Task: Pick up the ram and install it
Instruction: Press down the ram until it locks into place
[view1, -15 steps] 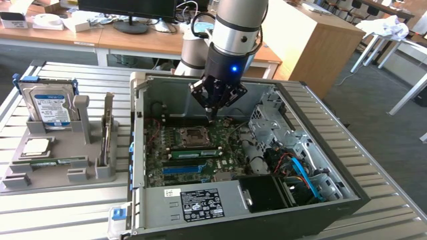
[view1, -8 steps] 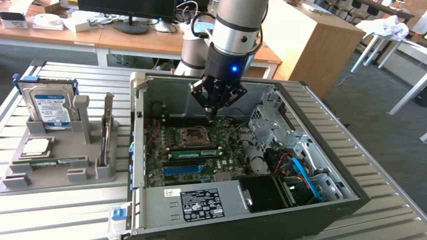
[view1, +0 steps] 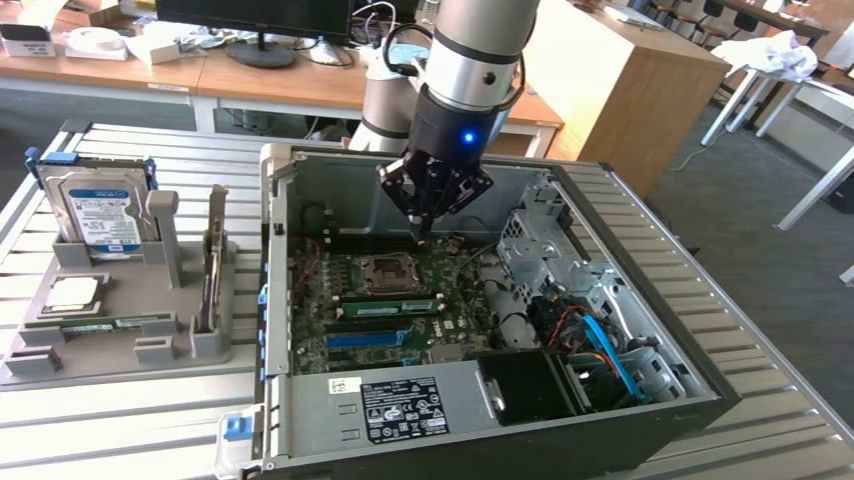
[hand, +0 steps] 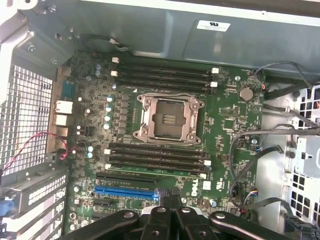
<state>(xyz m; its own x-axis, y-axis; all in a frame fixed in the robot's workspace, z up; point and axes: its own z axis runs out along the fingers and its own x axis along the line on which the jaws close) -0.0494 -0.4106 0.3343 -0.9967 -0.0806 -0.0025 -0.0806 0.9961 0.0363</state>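
Closed, empty gripper (hand: 166, 212) hovers over motherboard (hand: 227, 125); ram (view1: 388, 307) seemingly seated in its slot.

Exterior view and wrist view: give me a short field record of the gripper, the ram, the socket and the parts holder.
gripper: shut, holding nothing, above the motherboard inside the open computer case
ram: green stick that looks seated in a motherboard slot beside the processor socket
processor socket: looks empty
holder: at the exterior view's left of the case; carries the hard drive, the processor chip and a second green stick standing on its long edge
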